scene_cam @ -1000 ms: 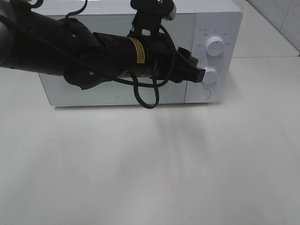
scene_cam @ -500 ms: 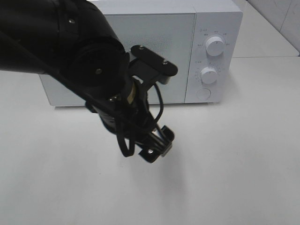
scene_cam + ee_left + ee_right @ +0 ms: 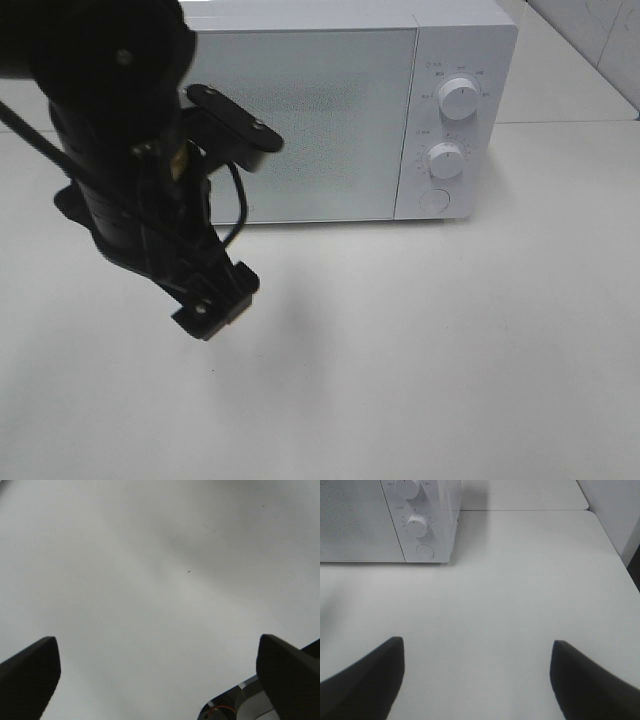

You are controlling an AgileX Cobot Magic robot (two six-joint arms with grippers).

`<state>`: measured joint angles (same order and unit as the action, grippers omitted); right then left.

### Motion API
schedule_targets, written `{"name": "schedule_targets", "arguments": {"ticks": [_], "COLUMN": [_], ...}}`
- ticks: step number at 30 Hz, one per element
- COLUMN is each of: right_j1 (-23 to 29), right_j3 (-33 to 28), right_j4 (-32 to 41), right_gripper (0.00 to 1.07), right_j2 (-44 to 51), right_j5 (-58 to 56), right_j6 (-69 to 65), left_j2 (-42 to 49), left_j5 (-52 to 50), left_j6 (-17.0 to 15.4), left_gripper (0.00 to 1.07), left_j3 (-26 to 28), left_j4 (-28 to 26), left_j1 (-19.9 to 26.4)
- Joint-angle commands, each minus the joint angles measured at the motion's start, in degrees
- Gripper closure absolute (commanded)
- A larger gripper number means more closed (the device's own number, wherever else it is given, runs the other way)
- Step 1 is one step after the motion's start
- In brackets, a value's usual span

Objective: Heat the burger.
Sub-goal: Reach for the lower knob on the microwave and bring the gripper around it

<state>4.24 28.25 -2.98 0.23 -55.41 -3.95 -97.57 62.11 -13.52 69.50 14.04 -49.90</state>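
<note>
My left end effector (image 3: 157,640): wide open, empty, table (image 3: 150,555) beneath.
My right end effector (image 3: 476,642): wide open, empty, microwave (image 3: 385,520) ahead.

The left arm (image 3: 110,120) is matt black with a thick, rounded joint housing. A flat black bracket (image 3: 235,118) with rounded ends carries two silvery screws (image 3: 258,125). Just below the bracket shows a sliver of yellow label (image 3: 178,160), and a thin black cable (image 3: 237,205) loops beside it. The left gripper (image 3: 160,680) and right gripper (image 3: 477,677) have black, wedge-shaped fingers (image 3: 362,680).
</note>
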Motion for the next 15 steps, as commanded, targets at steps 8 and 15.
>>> {"name": "schedule_targets", "arguments": {"ticks": [8, 15], "right_j1": [-0.3, -0.3], "right_j3": [-0.1, -0.1], "right_j4": [0.1, 0.1], "right_gripper": [0.36, 0.36], "right_j2": [1.8, 1.8], "right_j5": [0.4, 0.4], "right_j6": [-0.1, -0.1], "left_j2": [8.7, 13.4], "left_j5": [2.3, 7.7], "left_j6": [11.7, 15.8], "left_gripper": [0.06, 0.06], "left_j3": [0.0, 0.0], "left_j4": [-15.7, -20.9], "left_j1": [24.4, 38.0]}}
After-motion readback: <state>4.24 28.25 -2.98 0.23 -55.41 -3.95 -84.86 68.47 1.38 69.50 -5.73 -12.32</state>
